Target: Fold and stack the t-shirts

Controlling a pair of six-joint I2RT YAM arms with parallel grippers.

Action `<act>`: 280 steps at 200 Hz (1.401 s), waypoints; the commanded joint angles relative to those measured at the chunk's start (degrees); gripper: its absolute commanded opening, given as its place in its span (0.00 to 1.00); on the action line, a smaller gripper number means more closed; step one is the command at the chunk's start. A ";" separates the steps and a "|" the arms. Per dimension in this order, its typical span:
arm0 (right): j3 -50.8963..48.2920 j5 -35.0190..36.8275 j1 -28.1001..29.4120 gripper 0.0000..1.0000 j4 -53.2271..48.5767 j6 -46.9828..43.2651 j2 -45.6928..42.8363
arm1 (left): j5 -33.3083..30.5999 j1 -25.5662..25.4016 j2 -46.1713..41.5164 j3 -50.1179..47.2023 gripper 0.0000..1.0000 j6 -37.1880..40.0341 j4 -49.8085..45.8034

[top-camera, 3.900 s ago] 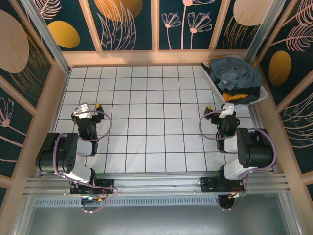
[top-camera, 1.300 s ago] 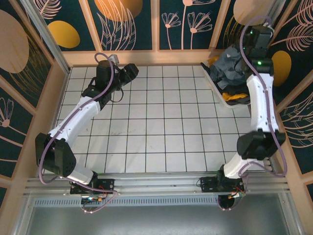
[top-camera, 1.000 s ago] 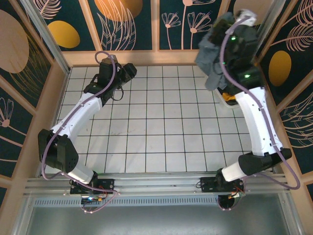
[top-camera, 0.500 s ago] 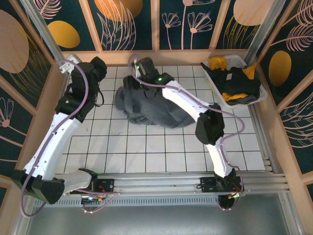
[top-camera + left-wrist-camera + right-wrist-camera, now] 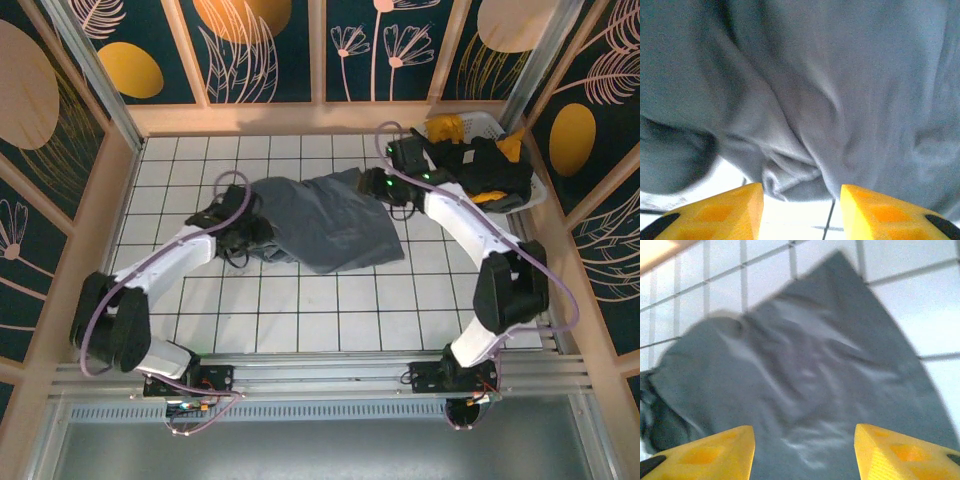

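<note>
The slate grey-blue t-shirt (image 5: 325, 222) lies rumpled and partly spread across the middle floor tiles. My left gripper (image 5: 248, 236) is low at its left edge. In the left wrist view this gripper (image 5: 801, 212) is open, with a bunched fold of the grey shirt (image 5: 790, 175) just ahead of the yellow fingertips. My right gripper (image 5: 384, 186) hovers at the shirt's far right corner. In the right wrist view it (image 5: 805, 455) is open above the creased grey shirt (image 5: 805, 380). A black t-shirt (image 5: 492, 166) and mustard yellow cloth (image 5: 447, 128) lie in the basket.
The white plastic basket (image 5: 536, 196) sits at the back right corner against the wooden frame. Wooden walls (image 5: 110, 190) border the tiled floor on the left, back and right. White tiles (image 5: 330, 310) lie bare in front of the shirt.
The right arm lifted the grey shirt out of the basket and swung it to the middle tiles. Since half a second ago the right gripper drew back right, the shirt spread, and the left gripper dropped to its left edge.
</note>
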 commanded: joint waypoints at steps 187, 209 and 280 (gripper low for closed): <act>-24.23 3.85 -2.17 0.60 1.04 -0.44 -1.23 | -3.29 -3.54 15.77 6.53 0.52 -7.74 2.18; -24.60 3.05 -2.25 0.60 2.44 0.11 1.11 | -4.16 -3.54 17.67 7.75 0.45 -6.43 2.16; -17.56 3.56 -2.51 0.00 6.36 4.67 4.43 | -12.61 -2.63 13.25 11.58 0.00 -1.83 -0.14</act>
